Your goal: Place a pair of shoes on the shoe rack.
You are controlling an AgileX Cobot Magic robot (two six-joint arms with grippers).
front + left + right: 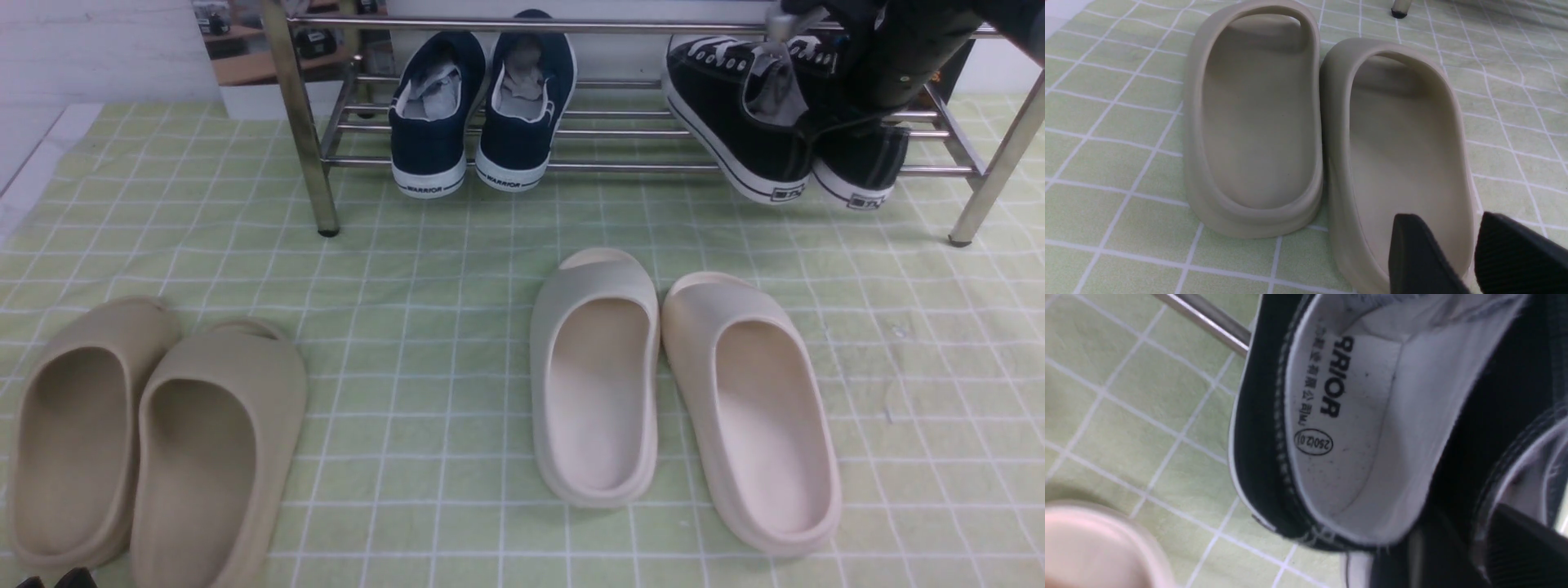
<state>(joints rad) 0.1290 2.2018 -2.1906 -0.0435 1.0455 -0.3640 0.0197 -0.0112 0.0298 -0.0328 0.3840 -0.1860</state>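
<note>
The two black sneakers sit side by side at the right end of the silver shoe rack [304,131], on its lower bars, heels hanging out over the front bar. The left one [722,122] tilts; the right one [864,159] is partly under my arm. My right gripper [826,114] reaches down from the top right and is opening at the shoes' adjoining inner walls. In the right wrist view the grey lining of one sneaker [1355,428] fills the frame, and the gripper [1470,535] is partly open by the black canvas. My left gripper [1447,239] is open, low over a beige slipper [1404,155].
Two navy WARRIOR sneakers [469,114] stand on the rack's left half. A beige slipper pair [147,441] lies front left and a cream pair [678,392] front centre on the green checked cloth [424,278]. Rack legs [992,175] stand on the cloth.
</note>
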